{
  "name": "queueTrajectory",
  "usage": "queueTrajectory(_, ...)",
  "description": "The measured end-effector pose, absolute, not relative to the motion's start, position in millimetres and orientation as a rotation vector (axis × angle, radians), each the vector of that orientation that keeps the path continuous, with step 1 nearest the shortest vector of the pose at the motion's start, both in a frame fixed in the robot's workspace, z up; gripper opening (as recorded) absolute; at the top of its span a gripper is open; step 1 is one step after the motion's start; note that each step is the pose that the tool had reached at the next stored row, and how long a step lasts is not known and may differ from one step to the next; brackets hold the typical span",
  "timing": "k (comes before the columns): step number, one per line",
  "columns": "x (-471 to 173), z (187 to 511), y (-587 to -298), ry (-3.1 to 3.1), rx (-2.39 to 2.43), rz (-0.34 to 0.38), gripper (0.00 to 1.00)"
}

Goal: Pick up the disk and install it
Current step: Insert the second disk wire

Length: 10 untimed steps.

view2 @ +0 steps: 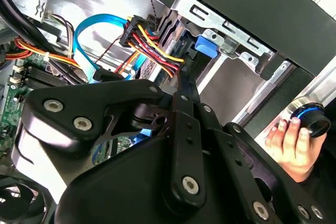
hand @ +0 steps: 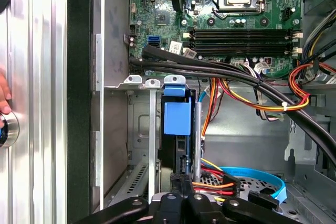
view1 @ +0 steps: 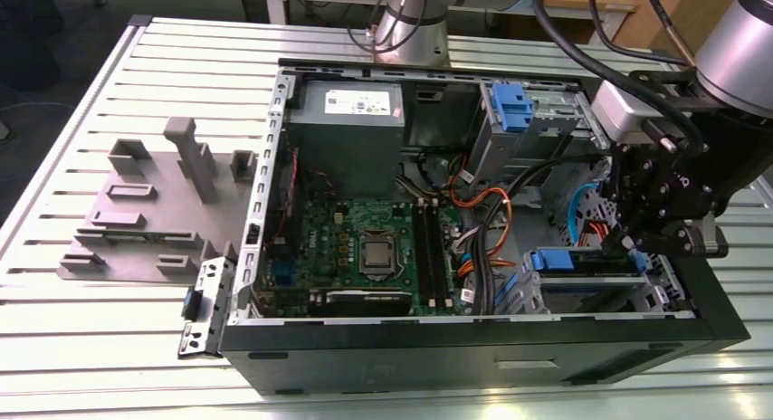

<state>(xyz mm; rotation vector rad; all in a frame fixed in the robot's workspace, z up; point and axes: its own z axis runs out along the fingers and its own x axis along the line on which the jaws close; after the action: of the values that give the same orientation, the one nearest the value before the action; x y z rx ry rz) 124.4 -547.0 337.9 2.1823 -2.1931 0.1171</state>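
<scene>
**Operator:** The disk [hand: 177, 129], a flat silver drive framed by blue plastic rails, stands on edge in the lower drive bay [view1: 604, 289] of the open black computer case [view1: 483, 348]. I see it in the first wrist view as a thin dark slab with a blue tab at its far end, its long axis running down into the bay between grey sheet-metal guides.

**Observer:** And the arm?

**Operator:** In the exterior view the grey arm [view1: 737, 49] comes in from the exterior view's right, bends down over the case, and its black gripper [view1: 658, 230] hangs directly above that bay, just over the blue tab there. The linkage is matte black metal with round bolt heads, which I see close up in the second wrist view.

**Observer:** Fingers spread or pressed together?

**Operator:** Pressed together.

**Observer:** What surrounds it?

**Operator:** A green motherboard [view1: 362, 248] with a square silver processor lies flat in the case floor. Bundled red, yellow and orange wires [hand: 252, 100] and a flat blue ribbon cable [hand: 257, 177] loop beside the bay. A person's hand [view2: 289, 142] rests on a round knob outside the case. The case sits on a ribbed white metal table [view1: 145, 348], next to a grey plastic fixture [view1: 151, 207].
</scene>
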Motion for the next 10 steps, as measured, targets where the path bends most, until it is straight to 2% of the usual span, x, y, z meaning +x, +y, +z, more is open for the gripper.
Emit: queueTrajectory(10,114.9,337.9,-547.0,-2.193,2.182,0.117,0.11)
